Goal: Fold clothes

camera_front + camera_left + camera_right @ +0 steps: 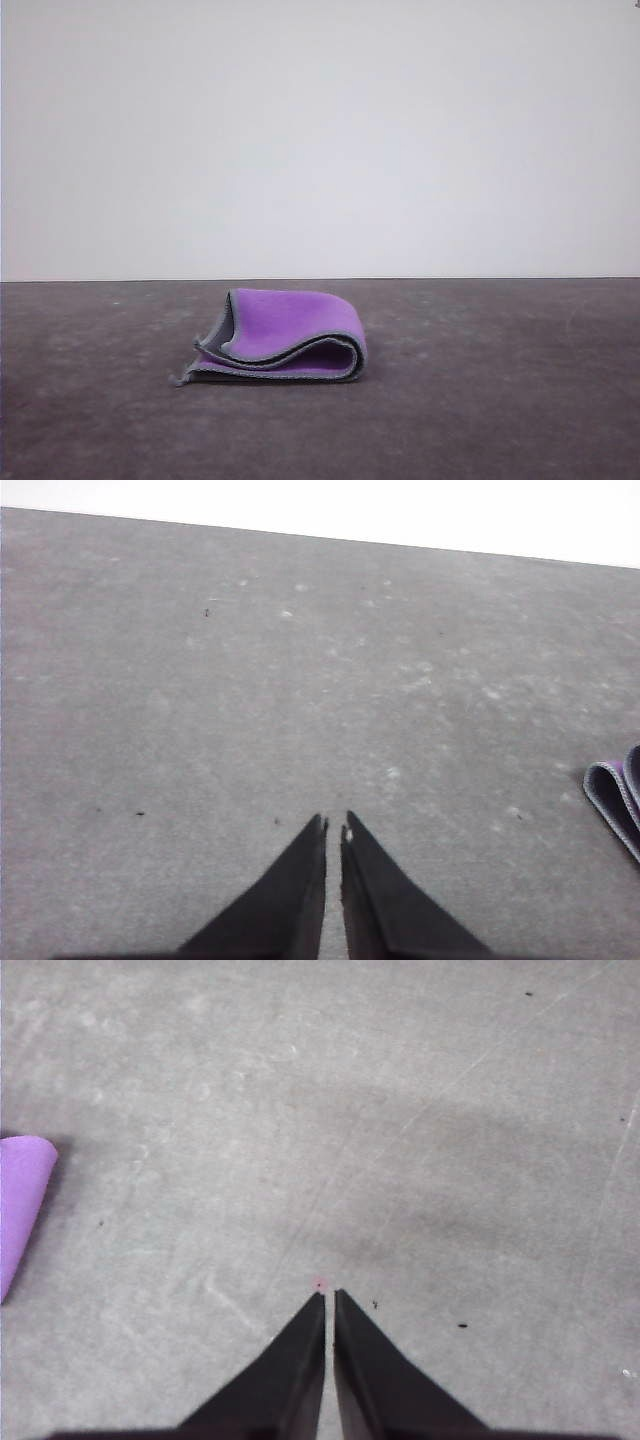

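Front view: cloth [285, 335] folded over on grey table [500, 400], purple face outward, rounded fold at 3 o'clock, grey-hemmed edges at 9 o'clock.

Left wrist view: left gripper [334, 825] pressed nearly together, a thin slit between tips, nothing pinched; cloth edge at 3 o'clock, well apart.

Right wrist view: right gripper [328, 1295] likewise pressed together, holding nothing; purple fold at 9 o'clock, well apart.

No text, label, brand, number or sign can be read anywhere in these views
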You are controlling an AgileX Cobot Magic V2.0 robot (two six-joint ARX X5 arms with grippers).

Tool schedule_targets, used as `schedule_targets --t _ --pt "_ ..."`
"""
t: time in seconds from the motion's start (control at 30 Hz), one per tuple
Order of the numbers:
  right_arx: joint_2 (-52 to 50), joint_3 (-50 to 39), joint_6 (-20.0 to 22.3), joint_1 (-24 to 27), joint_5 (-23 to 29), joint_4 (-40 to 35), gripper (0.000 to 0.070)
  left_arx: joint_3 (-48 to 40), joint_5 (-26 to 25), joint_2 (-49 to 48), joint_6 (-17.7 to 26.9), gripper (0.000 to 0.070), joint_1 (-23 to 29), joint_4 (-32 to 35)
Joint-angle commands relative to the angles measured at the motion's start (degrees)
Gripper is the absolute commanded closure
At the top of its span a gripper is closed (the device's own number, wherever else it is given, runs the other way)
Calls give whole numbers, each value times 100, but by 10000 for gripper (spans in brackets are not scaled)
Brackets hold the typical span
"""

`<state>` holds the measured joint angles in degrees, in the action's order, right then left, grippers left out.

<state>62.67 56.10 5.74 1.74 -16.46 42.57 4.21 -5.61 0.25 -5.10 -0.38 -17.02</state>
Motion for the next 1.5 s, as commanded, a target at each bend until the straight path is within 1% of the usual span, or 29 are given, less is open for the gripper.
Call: schedule_targets --t 0.0,0.6,0.7,0.77,0.83,0.87,0.93,1.03,1.13,1.23,1.33,1.47 --pt "52 37 -59 1 1 -57 688 -111 22 -11 -37 683 11 -52" --pt "52 37 -56 2 1 -58 688 -109 22 39 -35 683 11 -55" --pt "55 35 95 1 12 -287 689 -109 22 39 -35 683 11 -55" --pt "39 26 124 2 9 -361 689 -109 22 39 -35 683 11 -55" --pt "-110 -58 137 15 123 -441 689 -109 22 39 -35 683 11 -56" --pt "-216 -150 136 24 216 -596 689 -109 22 39 -35 683 11 -55" --pt "-508 -448 139 30 354 -1062 689 -109 22 39 -35 683 11 -55" --pt "-1076 -1160 135 28 362 -1967 689 -109 22 39 -35 683 11 -55" --pt "-1772 -2081 107 28 364 -2836 689 -109 22 39 -35 683 11 -55" --pt "-2613 -3088 65 28 362 -3520 689 -109 22 39 -35 683 11 -55" --pt "-3412 -3884 66 28 364 -3724 689 -109 22 39 -35 683 11 -55" --pt "-4492 -4705 68 28 431 -3713 689 -109 22 39 -35 683 11 -55"
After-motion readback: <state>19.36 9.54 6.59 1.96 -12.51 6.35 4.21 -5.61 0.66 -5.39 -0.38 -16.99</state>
